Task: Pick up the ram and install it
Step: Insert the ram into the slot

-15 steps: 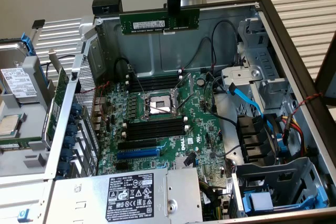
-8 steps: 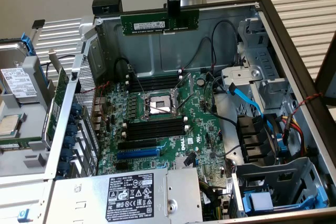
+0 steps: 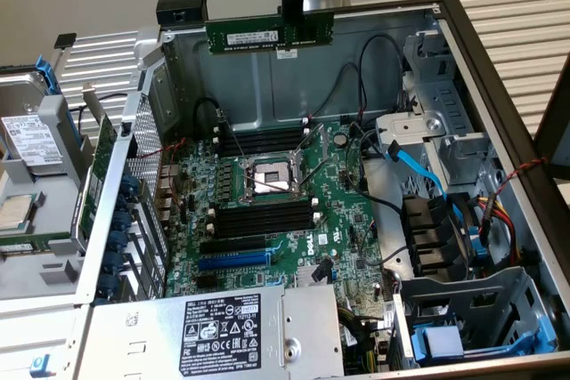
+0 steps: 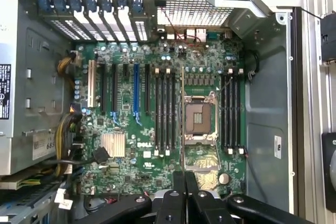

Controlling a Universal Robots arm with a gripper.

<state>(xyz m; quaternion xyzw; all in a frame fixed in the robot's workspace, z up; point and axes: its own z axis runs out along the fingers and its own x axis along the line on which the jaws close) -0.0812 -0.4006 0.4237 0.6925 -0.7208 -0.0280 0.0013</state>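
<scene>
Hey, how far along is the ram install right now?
Done: the pickup. The gripper is shut on the ram, which rests on no surface.
In hand: the stick hangs level above the open case, chips facing the exterior camera.
Left: seating it. It is not yet in any slot, and the black memory slots on either side of the CPU socket look unfilled.

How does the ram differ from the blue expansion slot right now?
The ram is green with a white label; the blue expansion slot is blue plastic. The ram is held aloft by the gripper; the slot sits fixed on the motherboard. Both are long and narrow.
</scene>
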